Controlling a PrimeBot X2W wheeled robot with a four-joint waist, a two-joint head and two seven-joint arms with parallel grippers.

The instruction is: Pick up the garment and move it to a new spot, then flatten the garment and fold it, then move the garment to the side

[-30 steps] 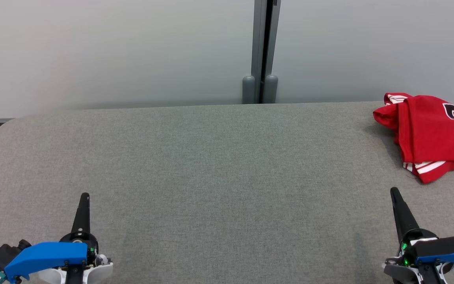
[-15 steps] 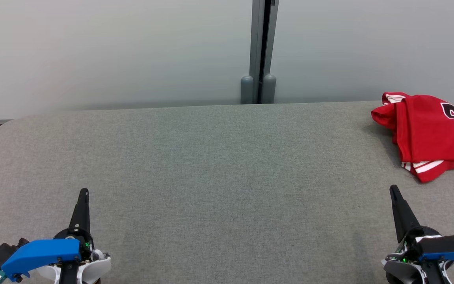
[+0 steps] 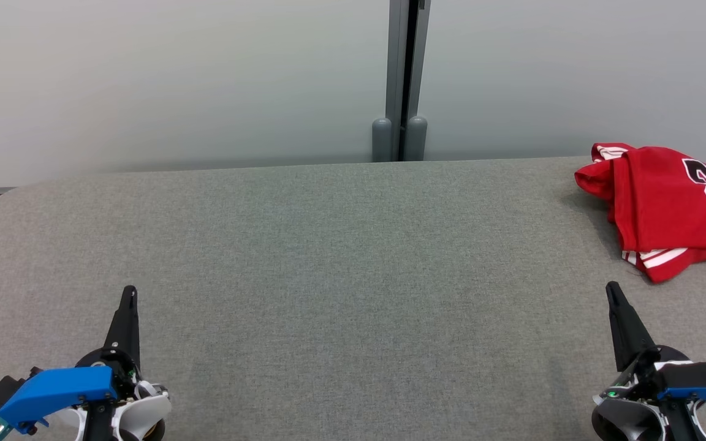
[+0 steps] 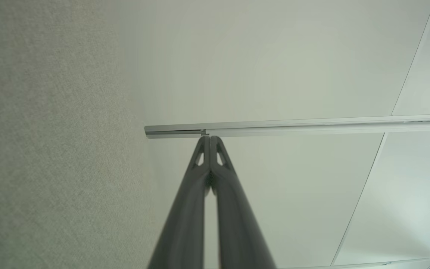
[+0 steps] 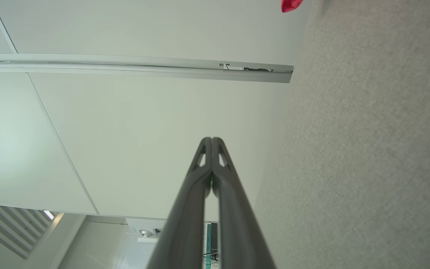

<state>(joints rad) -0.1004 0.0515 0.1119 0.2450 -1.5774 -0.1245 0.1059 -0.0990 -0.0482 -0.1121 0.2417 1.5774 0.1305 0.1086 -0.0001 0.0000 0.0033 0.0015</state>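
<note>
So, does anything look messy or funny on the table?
Yes: the red shirt lies loosely folded in a bundle at the far right of the grey table, partly cut off by the head view's edge, not spread flat. Nothing else looks odd.

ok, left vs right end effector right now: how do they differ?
The left end effector sits near left, far from the garment; the right end effector sits just short of it. The left cover is bright blue, the right cover also blue but partly hidden by its black housing. Both are shut and hold nothing.
</note>
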